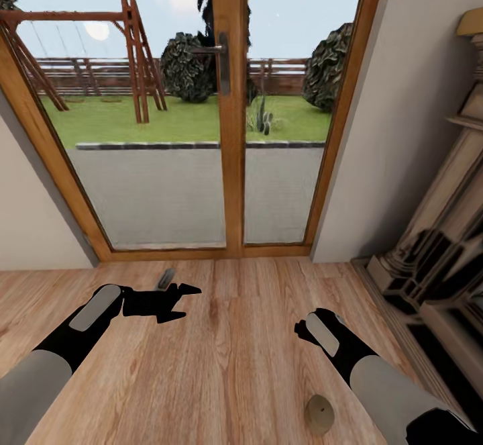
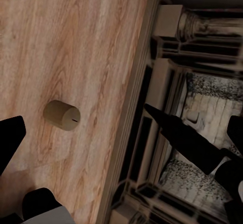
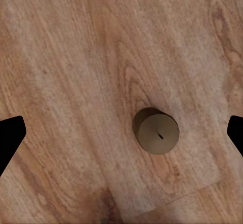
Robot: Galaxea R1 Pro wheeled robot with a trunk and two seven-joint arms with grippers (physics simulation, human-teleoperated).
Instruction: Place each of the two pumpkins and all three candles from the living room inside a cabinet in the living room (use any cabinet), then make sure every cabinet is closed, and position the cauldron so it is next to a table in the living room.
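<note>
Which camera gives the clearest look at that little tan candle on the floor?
The right wrist view: the candle sits near centre, wick end visible. The left wrist view shows it from the side; the head view catches it small at the bottom edge.

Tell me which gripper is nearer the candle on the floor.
Right. The right gripper hangs just above and beyond the candle, fingers spread either side of it in the right wrist view. The left gripper is farther off, across the wooden floor.

A candle [image 1: 319, 413] lies on the floor [image 1: 228, 364] before the glass door [image 1: 228, 129], fireplace [image 1: 436, 257] rightward.
</note>
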